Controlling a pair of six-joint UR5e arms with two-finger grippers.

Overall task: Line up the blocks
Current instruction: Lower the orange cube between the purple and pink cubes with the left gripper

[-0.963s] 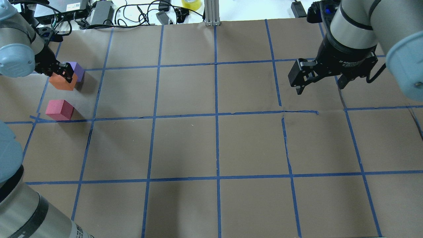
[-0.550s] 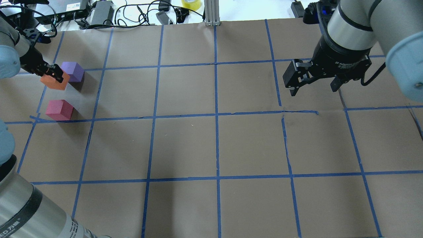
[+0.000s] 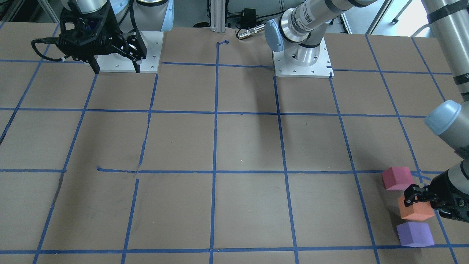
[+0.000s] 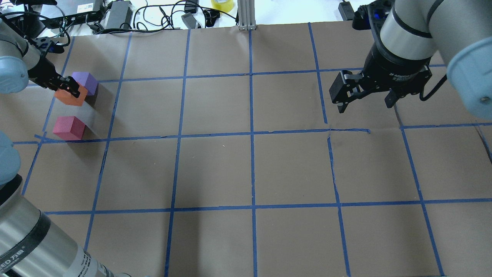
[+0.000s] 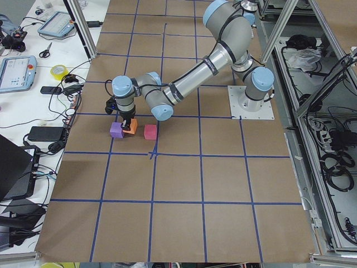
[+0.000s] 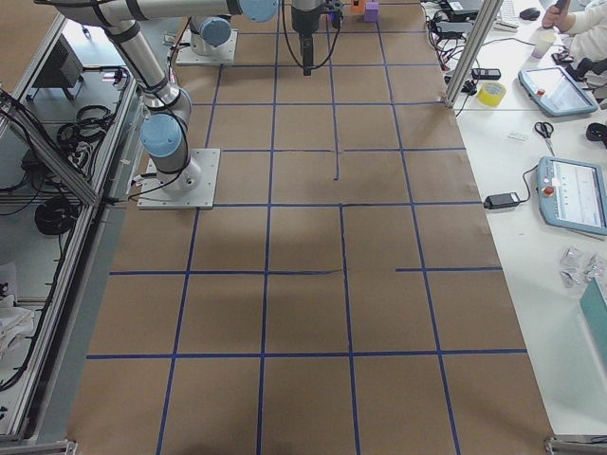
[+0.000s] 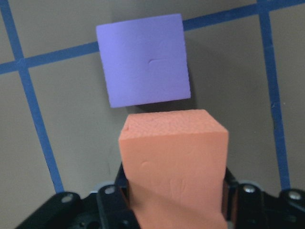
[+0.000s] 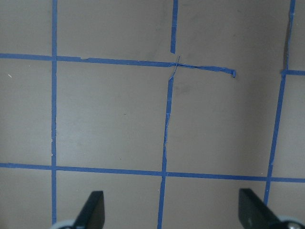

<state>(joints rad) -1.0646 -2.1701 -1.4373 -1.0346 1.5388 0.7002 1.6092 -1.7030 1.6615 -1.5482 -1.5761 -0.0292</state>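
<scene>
My left gripper [image 4: 66, 89] is shut on the orange block [image 4: 70, 98], which is held between the purple block [image 4: 87, 81] and the pinkish-red block [image 4: 68, 127] at the table's far left. In the left wrist view the orange block [image 7: 174, 157] fills the jaws, with the purple block [image 7: 143, 59] just beyond it. In the front view the pinkish-red block [image 3: 397, 178], orange block [image 3: 414, 212] and purple block [image 3: 415, 234] form a rough row. The orange block is clear of the table. My right gripper [image 4: 364, 104] is open and empty above the table's right side.
Blue tape lines [image 4: 251, 132] divide the brown table into squares. Cables, power bricks and a tape roll [image 4: 222, 4] lie past the far edge. The arm bases [image 3: 302, 60] stand at the robot's side. A metal post [image 4: 246, 15] stands at the far edge.
My left gripper lowered the orange block a little. My right gripper moved slightly left and stays open.
</scene>
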